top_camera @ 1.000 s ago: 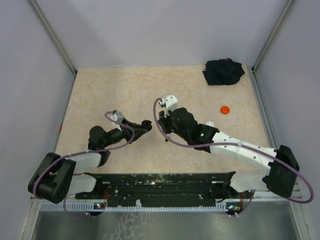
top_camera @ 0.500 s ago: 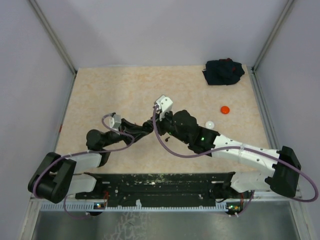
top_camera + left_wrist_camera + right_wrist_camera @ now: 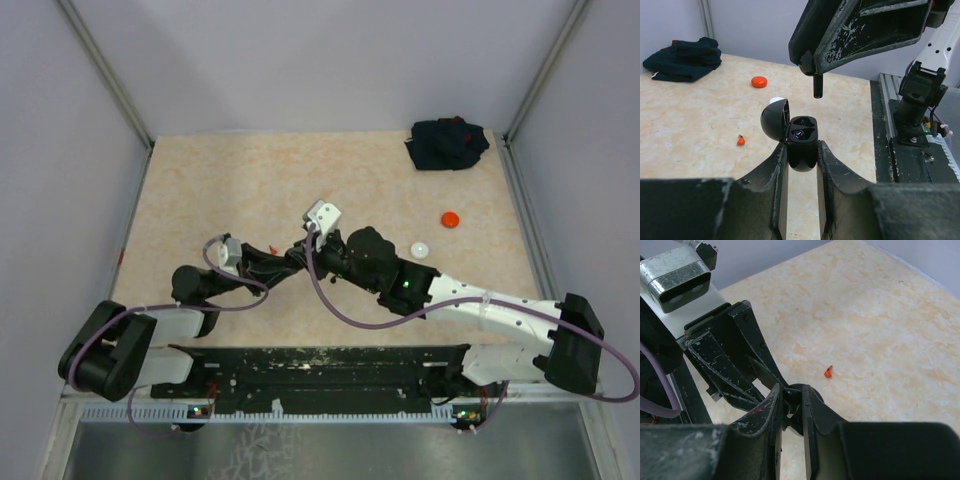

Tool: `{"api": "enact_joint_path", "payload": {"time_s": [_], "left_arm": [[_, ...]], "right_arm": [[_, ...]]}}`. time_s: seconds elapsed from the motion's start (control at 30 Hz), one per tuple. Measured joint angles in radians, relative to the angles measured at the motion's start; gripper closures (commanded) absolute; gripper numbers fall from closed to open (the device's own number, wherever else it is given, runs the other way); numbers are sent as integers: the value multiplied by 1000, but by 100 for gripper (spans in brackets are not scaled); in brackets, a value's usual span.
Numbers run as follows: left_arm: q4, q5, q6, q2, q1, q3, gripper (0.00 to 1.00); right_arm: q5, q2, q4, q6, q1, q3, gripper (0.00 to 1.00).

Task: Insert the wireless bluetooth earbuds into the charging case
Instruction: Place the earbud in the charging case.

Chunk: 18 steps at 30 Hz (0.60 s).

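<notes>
**Top view.** The left claw (image 3: 292,260) and the right claw (image 3: 309,251) meet tip to tip over the near middle of the table (image 3: 230,180). The left arm reaches in from the near left, the right arm from the near right. The case cannot be told apart from the dark claws here. A red bud (image 3: 272,245) lies on the table just left of the meeting point. A white puck (image 3: 419,249) and an orange puck (image 3: 451,219) lie near each other to the right. A cloth (image 3: 447,144) sits in the far right corner.

**Left wrist view.** The left claw is closed on the case (image 3: 802,156), one finger on each side wall. The case stands upright. Its lid (image 3: 774,120) is swung open to the left and the sockets (image 3: 803,131) face up. Whether either socket is filled cannot be told. The right claw hangs above, gripping a black bud (image 3: 817,86) by its head. The stem points straight down, its tip apart from the case and slightly right of the sockets. Offset in depth cannot be judged. The coming move appears to be a short descent along the stem axis, after a small sideways correction. Nothing stands between tip and sockets; the lid is the nearest obstacle.

**Right wrist view.** The right claw's fingers press together on a small dark part. The left claw lies just beyond. The table is flat and marbled.
</notes>
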State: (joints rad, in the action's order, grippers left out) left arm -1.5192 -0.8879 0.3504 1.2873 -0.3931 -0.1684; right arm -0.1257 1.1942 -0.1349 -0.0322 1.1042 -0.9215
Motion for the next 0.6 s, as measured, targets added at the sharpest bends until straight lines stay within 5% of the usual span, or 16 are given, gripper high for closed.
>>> {"api": "enact_joint_path", "payload": {"time_s": [0.6], "left_arm": [[-1,-1,25,5,0,1,100]], "right_arm": [[19,14,-58,15,11,32,86]]}}
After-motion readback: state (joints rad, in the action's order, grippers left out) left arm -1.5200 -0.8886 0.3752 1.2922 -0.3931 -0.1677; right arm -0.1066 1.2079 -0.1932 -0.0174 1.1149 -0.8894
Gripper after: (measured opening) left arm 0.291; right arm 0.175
